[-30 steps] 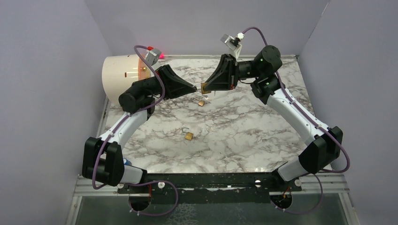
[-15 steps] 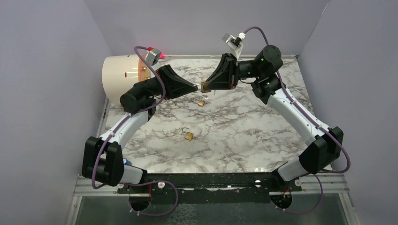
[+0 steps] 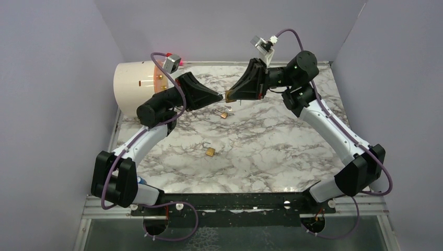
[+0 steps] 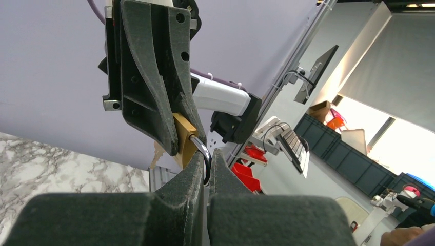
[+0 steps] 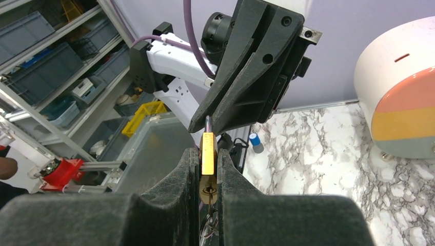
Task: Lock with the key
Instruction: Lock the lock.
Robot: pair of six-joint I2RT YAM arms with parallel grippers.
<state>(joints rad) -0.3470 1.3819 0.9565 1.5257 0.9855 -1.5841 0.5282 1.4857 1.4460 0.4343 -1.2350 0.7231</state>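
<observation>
Midair, tip to tip, right gripper [image 3: 231,96] clamps padlock [image 5: 208,146] while left gripper [image 3: 217,97] pinches its shackle [image 4: 201,147].

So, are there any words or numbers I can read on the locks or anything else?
No words or numbers can be read.
On the held padlock: too small to read.
On the loose padlock: too small to read.
On the white drum: only coloured stripes.
On the bins: blurred, nothing legible.

Brass padlock [image 5: 207,152] held in the air, body pinched edge-on in right gripper [image 5: 207,155], steel shackle [image 4: 203,151] pinched in left gripper [image 4: 207,157]; keyhole end faces right wrist camera, key [image 5: 207,219] on a ring dangling there.
</observation>
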